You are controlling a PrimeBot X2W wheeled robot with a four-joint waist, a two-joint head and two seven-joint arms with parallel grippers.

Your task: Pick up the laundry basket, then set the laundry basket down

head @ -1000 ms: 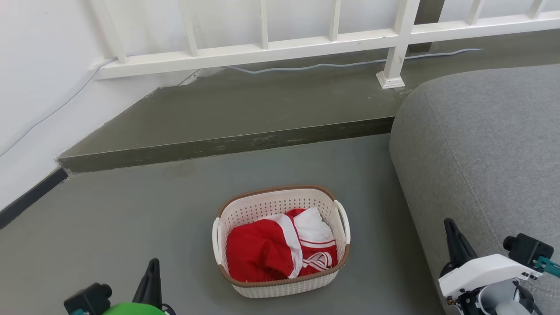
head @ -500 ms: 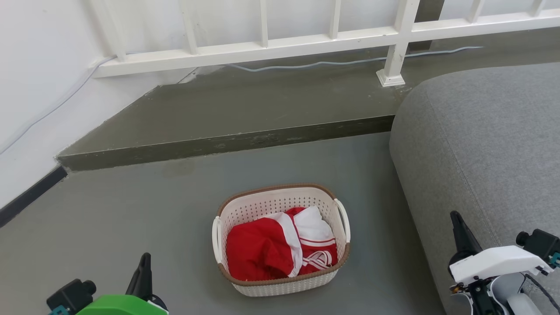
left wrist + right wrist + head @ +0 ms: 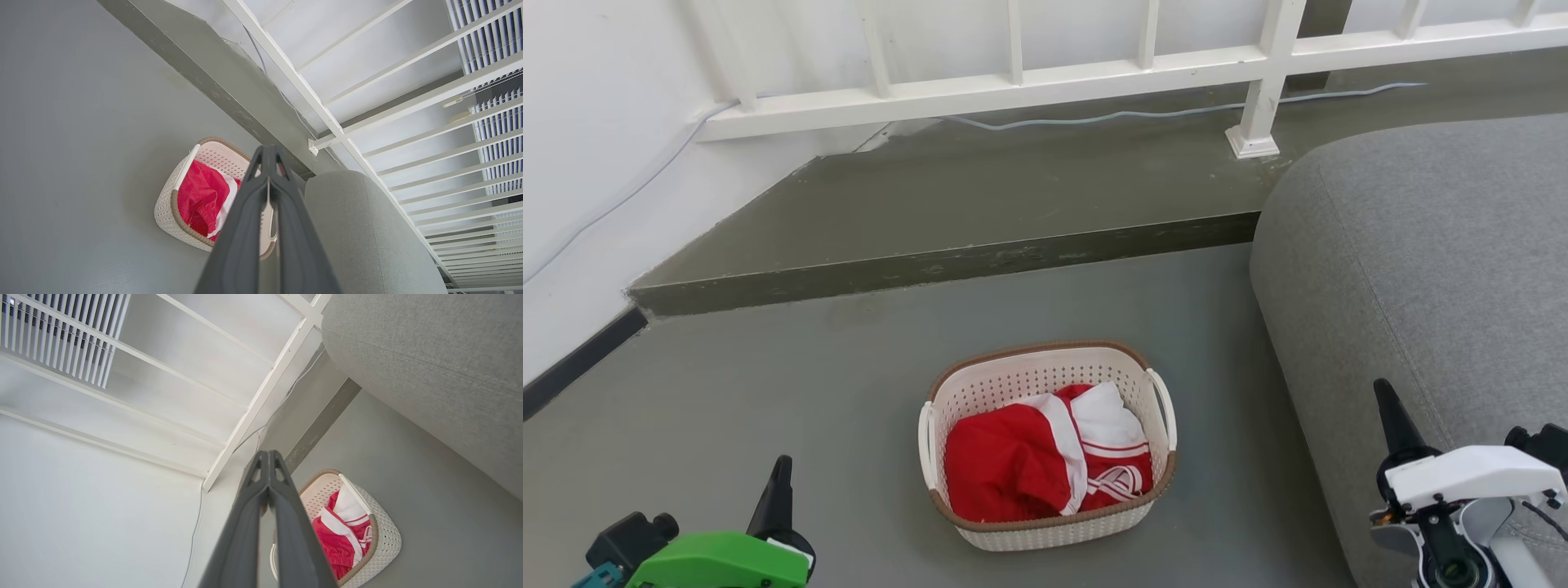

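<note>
The laundry basket (image 3: 1045,535) stands on the grey floor at the lower middle of the head view, cream-white and perforated with a brown rim and white loop handles at both sides. Red and white clothes (image 3: 1045,457) lie inside it. My left gripper (image 3: 778,478) is shut at the lower left, well apart from the basket. At the lower right, beside the sofa, my right gripper (image 3: 1388,404) is shut too. In the wrist views the basket (image 3: 171,212) (image 3: 384,539) lies beyond each gripper's (image 3: 267,153) (image 3: 267,457) closed fingers.
A grey sofa (image 3: 1429,261) fills the right side, close to the basket. A raised dark step (image 3: 947,265) crosses behind the basket, with a white railing (image 3: 1094,77) and a cable (image 3: 1111,118) along it. A white wall (image 3: 596,163) stands at the left.
Both grippers have drawn outward and away from the basket, the left one to the left, the right one to the right. The basket stays where it was.
</note>
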